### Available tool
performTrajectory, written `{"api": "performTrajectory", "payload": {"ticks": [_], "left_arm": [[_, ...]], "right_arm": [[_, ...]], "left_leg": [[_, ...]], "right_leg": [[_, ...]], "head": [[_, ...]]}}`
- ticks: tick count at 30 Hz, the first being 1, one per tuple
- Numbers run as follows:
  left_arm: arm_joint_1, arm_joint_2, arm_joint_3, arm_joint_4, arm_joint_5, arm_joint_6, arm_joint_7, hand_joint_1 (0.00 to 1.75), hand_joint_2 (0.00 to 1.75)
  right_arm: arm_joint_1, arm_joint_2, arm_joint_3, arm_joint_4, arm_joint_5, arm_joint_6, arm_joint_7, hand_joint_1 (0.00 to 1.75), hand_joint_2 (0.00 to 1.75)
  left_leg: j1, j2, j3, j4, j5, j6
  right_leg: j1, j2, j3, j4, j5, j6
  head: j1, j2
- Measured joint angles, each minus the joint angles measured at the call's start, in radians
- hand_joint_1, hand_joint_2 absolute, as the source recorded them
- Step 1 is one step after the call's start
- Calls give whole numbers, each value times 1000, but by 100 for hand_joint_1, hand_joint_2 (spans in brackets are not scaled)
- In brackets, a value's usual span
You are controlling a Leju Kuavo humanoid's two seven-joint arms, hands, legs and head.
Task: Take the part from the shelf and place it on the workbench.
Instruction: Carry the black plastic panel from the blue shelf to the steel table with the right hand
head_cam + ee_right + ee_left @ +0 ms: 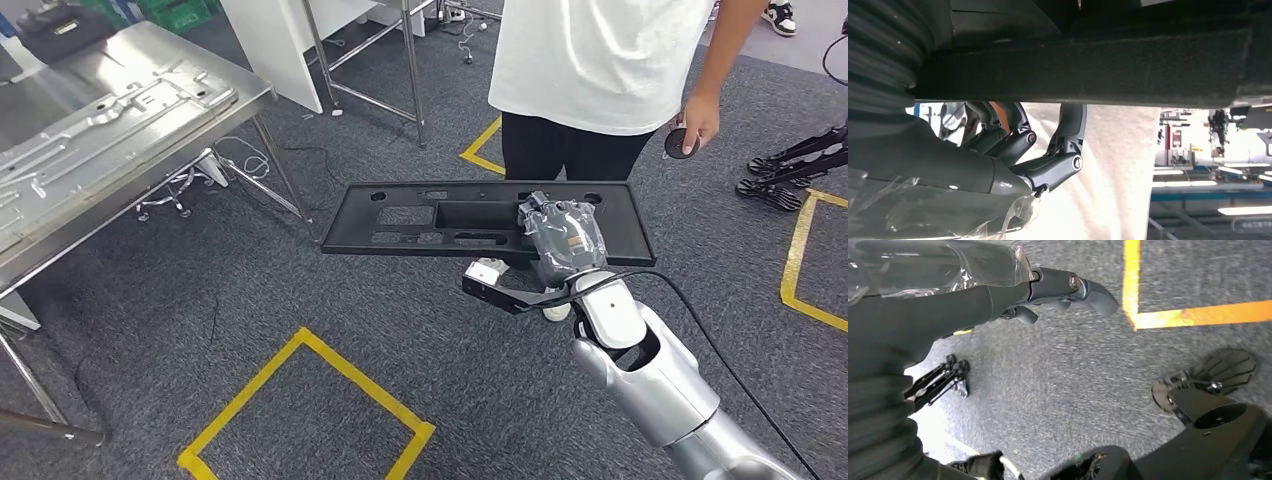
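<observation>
Grey carpet (300, 290), right hand (562, 240) gripping black part (420, 215)

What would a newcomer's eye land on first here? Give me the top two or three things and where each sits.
First, the long black part held level in mid-air over the grey carpet, gripped near its right end by the right hand. Next, the person in a white shirt standing just behind it. Then the metal workbench at the far left.
</observation>
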Motion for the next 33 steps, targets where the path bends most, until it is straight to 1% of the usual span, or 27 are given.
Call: {"api": "performTrajectory", "payload": {"ticks": [2, 3, 4, 5, 6, 7, 9, 10, 11, 12, 13, 15, 17, 18, 19, 20, 21, 22, 23, 24, 25, 26, 28, 29, 30, 32, 33], "left_arm": [[-4, 0, 0, 0, -2, -1, 2, 0, 175], [-6, -1, 0, 0, -3, -1, 4, 0, 175], [-7, -2, 0, 0, -5, -1, 7, 0, 175], [-6, -2, 0, 0, -7, -2, 10, 0, 175], [-6, -3, 0, 0, -9, -2, 12, 0, 175], [-6, -2, 0, 0, -11, -3, 14, 0, 175], [-11, 1, 0, 0, -13, -2, 16, 0, 175], [-17, 2, 0, 0, -13, -1, 16, 0, 175], [-22, 4, 1, 0, -13, 0, 16, 0, 175], [-26, 5, 2, 0, -13, 0, 16, 0, 175], [-27, 5, 3, 0, -14, 0, 18, 0, 175], [-24, 2, 5, 0, -15, -1, 21, 0, 175], [-24, -2, 5, 0, -15, -2, 24, 0, 175], [-25, -5, 6, 0, -15, -2, 26, 0, 175], [-24, -8, 6, 0, -15, -2, 28, 0, 175], [-22, -10, 7, 0, -15, -2, 29, 0, 175], [-20, -12, 7, 0, -15, -2, 30, 0, 175], [-17, -13, 8, 0, -16, -2, 31, 0, 175], [-16, -12, 9, 0, -16, -2, 31, 0, 175], [-17, -12, 11, 0, -16, -1, 31, 0, 175], [-17, -11, 13, 0, -17, -1, 31, 0, 175], [-18, -10, 15, 0, -17, -1, 32, 0, 175], [-13, -7, 17, 0, -17, -1, 32, 0, 175], [-10, -6, 18, 0, -18, -1, 32, 0, 175], [-8, -4, 18, 0, -18, 0, 32, 0, 175], [-9, -5, 18, 0, -19, -1, 31, 0, 175], [-11, -5, 18, 0, -20, -1, 31, 0, 175]], "right_arm": [[-2, -1, 0, 0, -2, 0, 2, 175, 175], [-1, -3, 0, 0, -3, -1, 2, 175, 175], [0, -4, 0, 0, -3, -1, 3, 175, 175], [1, -5, 0, 0, -4, -1, 3, 175, 175], [2, -6, 0, 0, -6, -1, 2, 175, 175], [1, -6, 0, 0, -8, -2, 2, 175, 175], [-2, -9, -3, 0, -11, -5, 2, 175, 175], [-5, -11, -4, 0, -12, -7, 1, 175, 175], [-6, -14, -5, 0, -13, -10, 1, 175, 175], [-9, -15, -6, 0, -14, -12, 0, 175, 175], [-11, -16, -7, 1, -14, -12, -1, 175, 175], [-14, -18, -8, 1, -16, -16, -6, 175, 175], [-12, -24, -9, 2, -20, -22, -8, 175, 175], [-9, -28, -9, 3, -21, -23, -9, 175, 175], [-5, -31, -9, 4, -21, -23, -9, 175, 175], [-2, -34, -9, 5, -21, -23, -9, 175, 175], [0, -35, -9, 5, -21, -23, -9, 175, 175], [1, -37, -9, 6, -22, -23, -9, 175, 175], [1, -39, -9, 6, -22, -23, -9, 175, 175], [1, -40, -9, 6, -22, -23, -9, 175, 175], [1, -41, -9, 6, -23, -23, -9, 175, 175], [2, -43, -9, 6, -23, -23, -9, 175, 175], [2, -44, -9, 6, -23, -23, -8, 175, 175], [2, -44, -10, 6, -23, -23, -8, 175, 175], [1, -43, -10, 5, -23, -23, -8, 175, 175], [-1, -43, -10, 5, -23, -23, -7, 175, 175], [-1, -43, -10, 5, -23, -23, -6, 175, 175]], "left_leg": [[0, 49, -75, 152, -61, -2], [-1, 58, -114, 226, -87, 2], [-3, 62, -138, 272, -99, 7], [-8, 63, -142, 277, -94, 15], [-15, 64, -123, 240, -71, 25], [-27, 71, -83, 167, -35, 39], [-59, 114, 6, 2, 32, 75], [-71, 134, 37, -54, 47, 89], [-79, 146, 52, -86, 48, 97], [-81, 140, 58, -103, 43, 98], [-73, 132, 67, -116, 40, 95], [-61, 111, 82, -133, 43, 84], [-55, 87, 90, -135, 45, 80], [-55, 73, 90, -133, 44, 82], [-54, 57, 91, -131, 43, 81], [-52, 41, 91, -128, 42, 79], [-49, 25, 91, -122, 39, 76], [-46, 10, 91, -114, 34, 71], [-43, -4, 89, -104, 28, 64], [-42, -18, 85, -93, 22, 58], [-42, -29, 81, -85, 17, 55], [-42, -38, 77, -82, 15, 52], [-42, -53, 72, -82, 15, 51], [-42, -44, 65, -71, 7, 46], [-40, -23, 49, -37, -11, 39], [-31, 34, -15, 95, -72, 22], [-25, 50, -55, 173, -101, 15]], "right_leg": [[12, -23, 4, -3, -2, -7], [18, -35, 5, -5, -3, -8], [24, -46, 8, -6, -4, -9], [29, -56, 11, -9, -5, -10], [34, -65, 18, -14, -5, -12], [38, -75, 29, -22, -6, -13], [44, -95, 53, -41, -8, -17], [48, -105, 60, -47, -9, -18], [53, -116, 63, -51, -10, -20], [59, -127, 64, -52, -12, -20], [62, -131, 63, -49, -17, -21], [63, -99, 47, -5, -44, -17], [61, -46, -12, 124, -101, -12], [60, -34, -53, 199, -129, -9], [59, -30, -86, 254, -144, -4], [57, -29, -102, 272, -139, 0], [54, -27, -97, 247, -114, 6], [48, -20, -71, 184, -76, 13], [39, 1, -37, 110, -42, 23], [31, 20, -6, 47, -17, 25], [25, 34, 14, 5, -4, 22], [23, 39, 23, -12, -3, 13], [23, 14, 26, -15, -3, -9], [23, 3, 26, -15, -3, -17], [22, -7, 27, -16, -2, -23], [24, -26, 29, -17, -3, -31], [26, -36, 30, -17, -5, -32]], "head": [[0, 0], [0, 0], [0, 0], [0, 0], [0, 0], [0, 0], [0, 0], [-1, 0], [-1, 0], [-1, 0], [-1, 0], [-1, 0], [0, 0], [0, 0], [0, 0], [0, 0], [0, 0], [0, 0], [0, 0], [0, 0], [0, 0], [0, 0], [0, 0], [0, 0], [0, 0], [-1, 0], [-1, 0]]}}
